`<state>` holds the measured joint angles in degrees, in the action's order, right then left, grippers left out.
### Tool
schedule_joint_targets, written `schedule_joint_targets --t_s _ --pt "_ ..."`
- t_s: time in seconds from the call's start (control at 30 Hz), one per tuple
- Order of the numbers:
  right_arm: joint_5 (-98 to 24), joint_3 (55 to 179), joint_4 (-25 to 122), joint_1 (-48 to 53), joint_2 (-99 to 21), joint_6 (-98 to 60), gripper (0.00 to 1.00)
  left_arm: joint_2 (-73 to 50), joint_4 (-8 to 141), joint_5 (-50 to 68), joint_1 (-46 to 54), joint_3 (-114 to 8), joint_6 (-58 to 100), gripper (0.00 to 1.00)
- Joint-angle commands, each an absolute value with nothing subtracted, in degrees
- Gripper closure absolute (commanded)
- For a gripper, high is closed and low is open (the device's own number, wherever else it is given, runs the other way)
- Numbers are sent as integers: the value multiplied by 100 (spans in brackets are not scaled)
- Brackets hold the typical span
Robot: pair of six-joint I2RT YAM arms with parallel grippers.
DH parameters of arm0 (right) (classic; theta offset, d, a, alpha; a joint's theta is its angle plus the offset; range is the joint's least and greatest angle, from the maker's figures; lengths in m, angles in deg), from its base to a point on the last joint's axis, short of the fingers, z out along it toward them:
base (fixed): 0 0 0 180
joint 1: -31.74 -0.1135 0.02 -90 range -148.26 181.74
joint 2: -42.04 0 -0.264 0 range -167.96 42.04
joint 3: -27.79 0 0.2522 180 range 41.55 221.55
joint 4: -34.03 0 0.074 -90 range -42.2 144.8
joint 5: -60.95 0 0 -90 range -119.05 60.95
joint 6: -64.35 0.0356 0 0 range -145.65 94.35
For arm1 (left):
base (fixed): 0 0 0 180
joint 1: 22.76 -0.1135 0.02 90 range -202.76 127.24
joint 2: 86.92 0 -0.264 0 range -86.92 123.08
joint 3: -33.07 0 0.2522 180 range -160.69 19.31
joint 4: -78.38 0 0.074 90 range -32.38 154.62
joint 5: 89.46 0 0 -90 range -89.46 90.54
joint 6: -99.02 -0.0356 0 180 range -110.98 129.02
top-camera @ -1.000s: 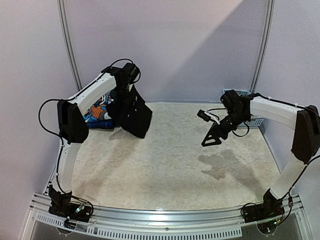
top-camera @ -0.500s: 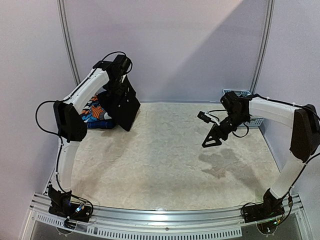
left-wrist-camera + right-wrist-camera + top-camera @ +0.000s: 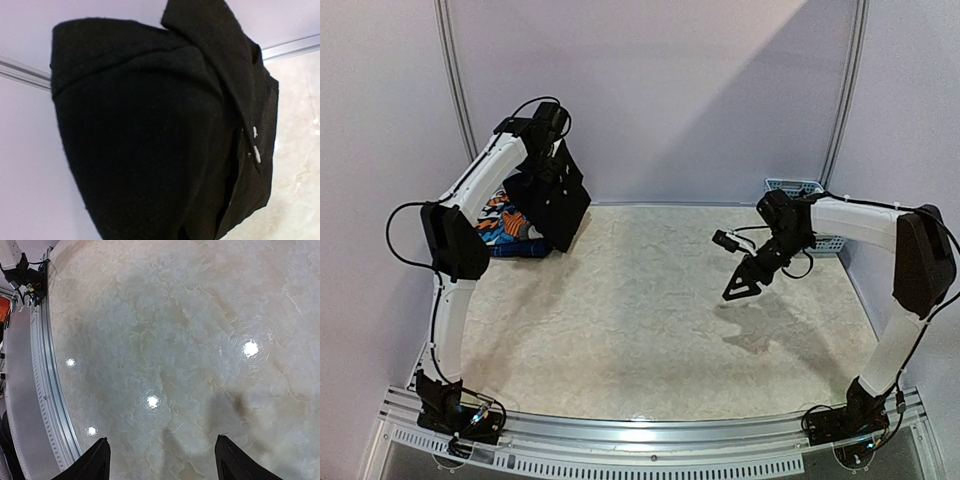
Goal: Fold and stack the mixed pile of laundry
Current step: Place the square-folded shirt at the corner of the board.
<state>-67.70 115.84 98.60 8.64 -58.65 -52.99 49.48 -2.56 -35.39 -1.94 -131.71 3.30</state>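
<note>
The black garment (image 3: 552, 200) is clamped in the left gripper (image 3: 550, 160). It hangs folded just below the gripper, clear of the table (image 3: 640, 330), at the far left corner. The rest of the pile (image 3: 505, 228) is seen lying beneath it, slightly to the left. The right gripper (image 3: 742, 283) is held above the table's right half with jaws apart and empty, well apart from the laundry.

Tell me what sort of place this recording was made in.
Likely a lab robot cell, not a home: left arm and right arm bolted to an aluminium rail, a marble-look table, plain lilac walls close around.
</note>
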Motion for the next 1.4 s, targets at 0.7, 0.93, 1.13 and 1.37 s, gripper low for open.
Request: schedule_joint_targets --t_s 0.7,0.93,1.13,1.37 --pt "-6664 11747 10091 901 -6566 -5435 28 5315 378 -3331 -1945 -13257 -484 100" --pt "-6625 11825 10148 901 -6774 -5470 28 5619 1286 -3037 -2119 -12914 -1007 100" --pt "-6577 11846 10166 904 -6870 -5469 29 5850 1879 -3140 -2140 -12795 -1354 100" --pt "-6568 11855 10191 898 -6923 -5474 29 6034 2259 -3276 -2200 -12771 -1450 100"
